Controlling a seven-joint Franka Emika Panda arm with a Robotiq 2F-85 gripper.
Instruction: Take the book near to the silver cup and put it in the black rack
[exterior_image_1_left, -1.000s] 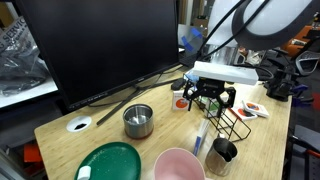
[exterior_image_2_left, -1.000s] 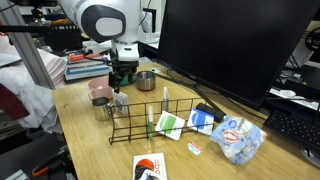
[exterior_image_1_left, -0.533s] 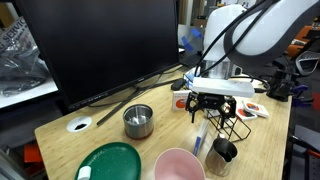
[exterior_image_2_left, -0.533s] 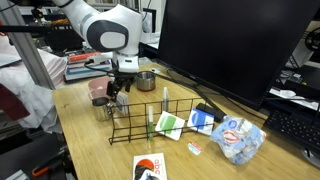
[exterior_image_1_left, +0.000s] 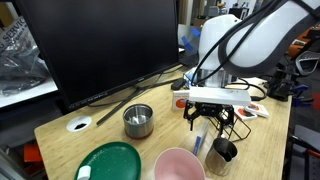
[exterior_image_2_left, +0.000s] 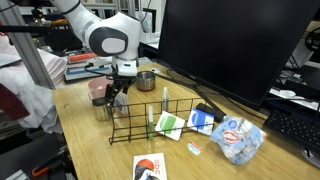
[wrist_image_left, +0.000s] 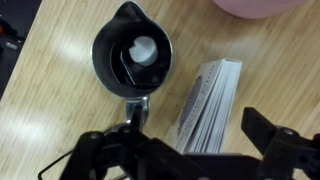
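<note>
The book (wrist_image_left: 208, 98), thin with a light blue and white cover, stands upright on the wooden table beside the dark silver cup (wrist_image_left: 133, 57), which has a handle. In an exterior view the book (exterior_image_1_left: 202, 136) stands between the cup (exterior_image_1_left: 222, 152) and the black rack (exterior_image_1_left: 238, 124). My gripper (wrist_image_left: 175, 140) is open, low over the book, with one finger on each side of its near end. It also shows in both exterior views (exterior_image_1_left: 208, 120) (exterior_image_2_left: 118, 93). The rack (exterior_image_2_left: 165, 118) is a black wire frame on the table.
A pink cup (exterior_image_1_left: 178, 165), a green plate (exterior_image_1_left: 110, 162) and a metal bowl (exterior_image_1_left: 138, 120) stand near the table's front. A large monitor (exterior_image_1_left: 100, 45) stands behind. Packets (exterior_image_2_left: 170, 124) lie by the rack, and a plastic bag (exterior_image_2_left: 238, 138) lies beyond it.
My gripper has come down and moved toward the book and the cup. The book and the rack have not moved.
</note>
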